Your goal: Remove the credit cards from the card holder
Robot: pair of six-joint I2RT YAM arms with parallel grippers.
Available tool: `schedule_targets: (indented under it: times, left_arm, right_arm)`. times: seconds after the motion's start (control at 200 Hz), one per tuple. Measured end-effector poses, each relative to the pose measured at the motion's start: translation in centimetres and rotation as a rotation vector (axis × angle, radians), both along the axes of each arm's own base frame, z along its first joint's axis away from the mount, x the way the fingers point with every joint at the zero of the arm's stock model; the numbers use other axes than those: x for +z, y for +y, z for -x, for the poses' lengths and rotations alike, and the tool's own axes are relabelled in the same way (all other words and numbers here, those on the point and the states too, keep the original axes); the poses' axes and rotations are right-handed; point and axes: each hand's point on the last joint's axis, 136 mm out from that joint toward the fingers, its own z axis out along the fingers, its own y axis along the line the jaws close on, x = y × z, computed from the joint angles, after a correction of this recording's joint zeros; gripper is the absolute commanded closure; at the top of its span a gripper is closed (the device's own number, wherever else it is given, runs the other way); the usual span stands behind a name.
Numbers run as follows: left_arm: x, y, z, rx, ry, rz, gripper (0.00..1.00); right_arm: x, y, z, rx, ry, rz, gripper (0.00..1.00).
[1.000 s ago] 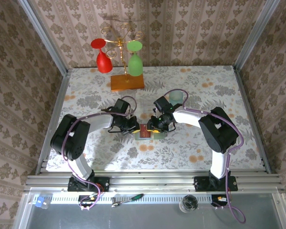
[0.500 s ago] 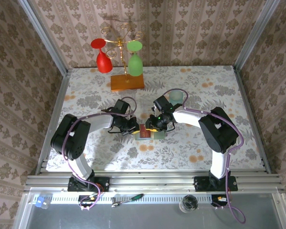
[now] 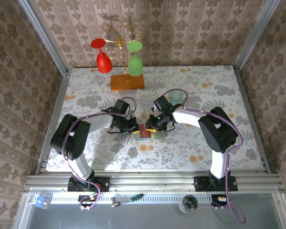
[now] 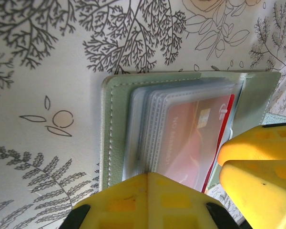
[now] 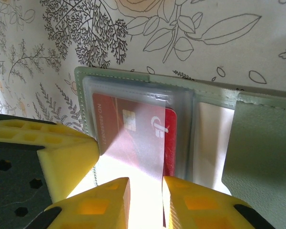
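Since the card holder (image 3: 146, 134) must stay put while cards slide out, we read the left gripper (image 3: 133, 129) as the clamp. Its fingers are fully closed into one yellow block, set on the outer edge of the sleeve panel. The holder lies open and flat on the floral table (image 3: 205, 90), between both arms, pale inside up. The credit cards (image 4: 190, 136) sit in the clear sleeves (image 4: 148, 124), a red one on top with its red edge sticking out of its sleeve. The right gripper (image 5: 145, 193) sits at the sleeves' free side, fingers narrow with a slim gap over the top card, so we judge it lined up to pinch. Whether it bites yet, we cannot tell.
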Motion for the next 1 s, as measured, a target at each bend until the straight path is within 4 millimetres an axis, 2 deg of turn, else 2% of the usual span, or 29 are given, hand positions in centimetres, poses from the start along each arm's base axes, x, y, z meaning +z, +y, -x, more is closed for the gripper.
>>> schedule_targets:
  times: [0.365, 0.73, 1.0]
  left_arm:
    - [0.0, 0.1, 0.0, 0.002, 0.001, -0.001, 1.00]
    - [-0.1, 0.1, 0.1, 0.001, 0.002, 0.001, 1.00]
    - [0.0, 0.4, -0.1, 0.011, 0.000, -0.007, 1.00]
  right_arm:
    - [-0.5, 0.0, 0.1, 0.002, 0.012, 0.006, 0.75]
    - [-0.8, -1.0, 0.2, -0.010, 0.017, 0.066, 0.74]
    - [0.3, -1.1, 0.1, -0.013, -0.007, 0.063, 0.73]
